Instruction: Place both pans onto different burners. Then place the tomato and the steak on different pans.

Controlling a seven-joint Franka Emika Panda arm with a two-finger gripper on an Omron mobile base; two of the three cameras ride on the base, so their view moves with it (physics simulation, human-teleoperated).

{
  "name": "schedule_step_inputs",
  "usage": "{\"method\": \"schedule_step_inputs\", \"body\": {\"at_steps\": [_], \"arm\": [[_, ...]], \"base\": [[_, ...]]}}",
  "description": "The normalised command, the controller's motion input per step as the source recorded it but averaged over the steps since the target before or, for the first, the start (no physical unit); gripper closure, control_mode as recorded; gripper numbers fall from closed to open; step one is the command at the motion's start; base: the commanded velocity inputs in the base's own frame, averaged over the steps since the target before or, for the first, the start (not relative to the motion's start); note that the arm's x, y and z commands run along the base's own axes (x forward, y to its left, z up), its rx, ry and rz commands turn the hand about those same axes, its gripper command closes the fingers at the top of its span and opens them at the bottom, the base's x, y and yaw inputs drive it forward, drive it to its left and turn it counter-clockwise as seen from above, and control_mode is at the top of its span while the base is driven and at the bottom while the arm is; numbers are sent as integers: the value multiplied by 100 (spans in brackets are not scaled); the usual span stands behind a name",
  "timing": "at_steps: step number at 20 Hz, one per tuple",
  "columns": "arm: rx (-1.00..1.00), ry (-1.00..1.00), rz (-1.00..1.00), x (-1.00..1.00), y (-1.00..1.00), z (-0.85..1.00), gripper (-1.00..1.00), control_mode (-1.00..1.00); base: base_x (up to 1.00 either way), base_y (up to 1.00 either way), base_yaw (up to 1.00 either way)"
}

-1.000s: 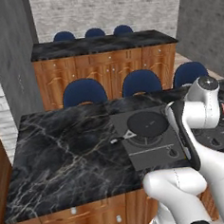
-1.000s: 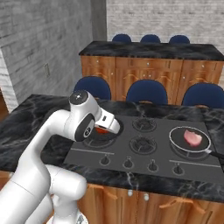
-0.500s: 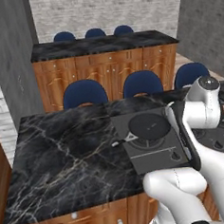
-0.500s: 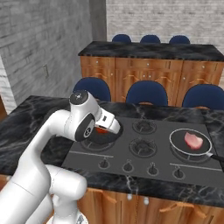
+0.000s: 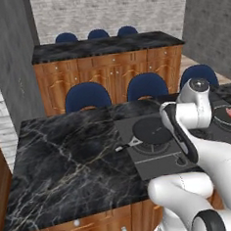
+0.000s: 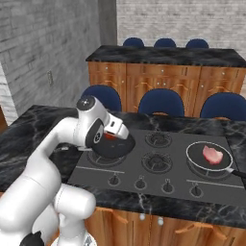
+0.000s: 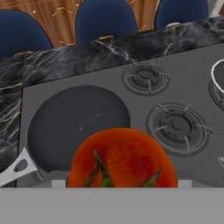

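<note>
Black marble island counter (image 5: 67, 160) carries the dark grey cooktop (image 6: 158, 175); blue chairs (image 6: 161, 102) stand behind it.

Arm reaches over the left side of the cooktop. Gripper (image 6: 111, 136) hangs above the black skillet (image 5: 152, 129), which sits on the large left burner with its thin handle (image 7: 15, 168) pointing out toward the counter.

Grey pan with silvery rim (image 6: 211, 156) sits on the large right burner. The steak (image 6: 213, 155) lies flat inside it.

Small middle burners (image 7: 177, 125) are bare.

Tomato (image 7: 122, 158): in the hand view it sits right at the gripper, close to the lens, green stem toward the camera, above the skillet's near edge. In the right base view a patch of red shows just under the hand. Fingertips themselves show on either side of the fruit. Judgement: jaws stand wide and are clamped on the tomato, which is off the skillet surface.

Progress, as judged from these views:
- both pans on separate burners: done
- steak in grey pan: done
- tomato into skillet: in hand, not yet set down

What is left: lower toward the skillet's middle, release.
</note>
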Motion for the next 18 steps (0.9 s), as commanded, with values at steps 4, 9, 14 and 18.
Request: {"method": "schedule_step_inputs", "body": {"at_steps": [4,9,14,18], "arm": [[0,1,1,55,23,0,100,-100],[2,11,1,25,28,-4,100,-100],[3,10,1,17,15,-22,100,-100],[0,4,1,25,3,-44,100,-100]], "base": [[0,0,0],[0,0,0],[0,0,0],[0,0,0]]}}
